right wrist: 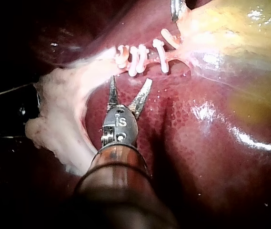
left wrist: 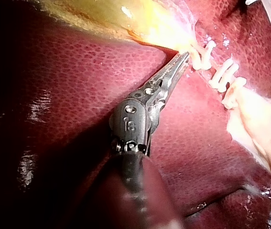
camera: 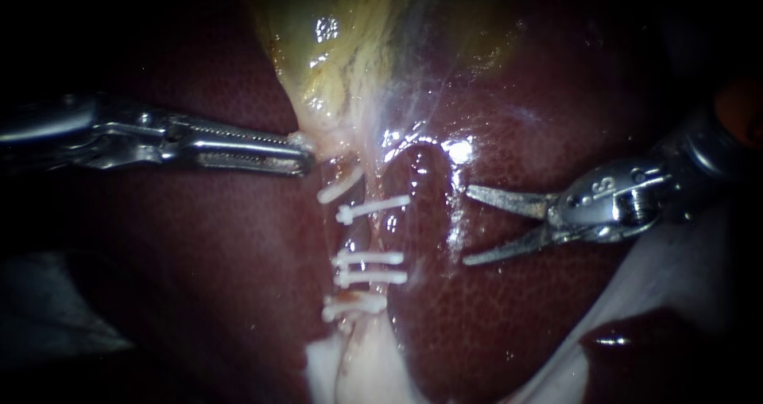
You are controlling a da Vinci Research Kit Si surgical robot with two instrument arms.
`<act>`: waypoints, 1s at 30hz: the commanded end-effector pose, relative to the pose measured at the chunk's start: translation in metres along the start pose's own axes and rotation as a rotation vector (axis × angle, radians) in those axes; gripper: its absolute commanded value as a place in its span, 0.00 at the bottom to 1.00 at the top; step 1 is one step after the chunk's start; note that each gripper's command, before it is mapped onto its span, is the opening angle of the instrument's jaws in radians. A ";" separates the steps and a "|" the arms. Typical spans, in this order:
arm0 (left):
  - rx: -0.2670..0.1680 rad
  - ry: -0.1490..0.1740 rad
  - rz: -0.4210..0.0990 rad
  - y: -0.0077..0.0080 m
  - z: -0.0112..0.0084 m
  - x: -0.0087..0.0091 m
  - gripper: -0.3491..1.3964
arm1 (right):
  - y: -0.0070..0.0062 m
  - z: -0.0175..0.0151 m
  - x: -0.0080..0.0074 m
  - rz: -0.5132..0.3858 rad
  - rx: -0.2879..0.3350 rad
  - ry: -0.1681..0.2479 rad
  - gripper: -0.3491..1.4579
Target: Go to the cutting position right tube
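The gallbladder [camera: 334,46] is pinched at its neck by the jaws of the left instrument [camera: 298,156], seemingly to stretch the clipped tube [camera: 364,233] at centre, while the jaws of the right instrument [camera: 469,224] are held spread just beside it, facing the gap between clips [camera: 372,207].

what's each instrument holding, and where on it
The gallbladder, gripped at its narrow neck above the clips by the left instrument; the right instrument is open, holding nothing.
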 end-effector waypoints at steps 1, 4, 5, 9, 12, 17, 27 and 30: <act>-0.002 0.000 -0.002 0.0001 -0.0005 0.0004 0.00 | 0.0000 0.0000 0.0000 0.001 0.000 0.000 1.00; -0.010 -0.001 -0.008 0.0007 -0.0021 0.0016 0.00 | 0.0000 0.0000 0.0000 0.001 0.000 0.000 1.00; -0.008 -0.001 -0.011 0.0010 -0.0028 0.0020 0.00 | 0.0000 0.0000 0.0000 0.001 0.000 0.000 1.00; -0.002 0.024 -0.011 0.0023 -0.0055 0.0039 0.00 | 0.0000 0.0001 0.0001 0.001 0.006 0.002 1.00; 0.003 0.034 0.001 0.0031 -0.0068 0.0048 0.00 | 0.0000 0.0003 0.0002 0.002 0.022 0.007 1.00; 0.007 0.038 0.001 0.0036 -0.0067 0.0046 0.00 | -0.0002 0.0022 0.0003 0.006 0.076 0.024 1.00; 0.010 0.038 0.002 0.0039 -0.0065 0.0045 0.00 | -0.0001 0.0099 -0.0016 0.164 0.207 0.045 1.00; 0.010 0.038 0.002 0.0039 -0.0065 0.0045 0.00 | 0.0002 0.0120 -0.0026 0.200 0.239 0.042 1.00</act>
